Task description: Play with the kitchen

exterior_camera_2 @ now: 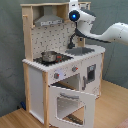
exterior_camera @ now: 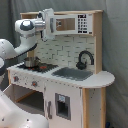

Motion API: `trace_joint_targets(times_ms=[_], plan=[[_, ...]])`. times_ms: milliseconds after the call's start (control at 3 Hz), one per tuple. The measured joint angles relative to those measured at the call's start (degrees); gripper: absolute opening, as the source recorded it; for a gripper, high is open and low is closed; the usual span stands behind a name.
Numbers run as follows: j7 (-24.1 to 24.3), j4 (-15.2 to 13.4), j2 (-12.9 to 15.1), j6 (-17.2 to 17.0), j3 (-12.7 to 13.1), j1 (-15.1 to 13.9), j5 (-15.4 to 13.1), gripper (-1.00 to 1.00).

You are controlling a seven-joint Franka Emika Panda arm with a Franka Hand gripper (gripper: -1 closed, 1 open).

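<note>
The kitchen is a tall white and light-wood toy with a tiled back wall, a black faucet, a grey sink and a stove with a small metal pot. A microwave sits in its top shelf. My gripper is up at the microwave's left end, on the white arm that reaches in from the first exterior view's left. In the second exterior view the gripper hovers at the top of the kitchen, beside the grey range hood. The oven door hangs open.
A grey curtain hangs behind the kitchen in both exterior views. The wooden floor lies in front. The pot stands on the stove under the hood, and a lower cupboard door is shut.
</note>
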Motion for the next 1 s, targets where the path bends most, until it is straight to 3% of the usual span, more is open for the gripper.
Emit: trace_joint_targets(times_ms=[1000], plan=[[0.06,-10.85,0.02,10.77,-5.87,8.13,0.00,-1.00]])
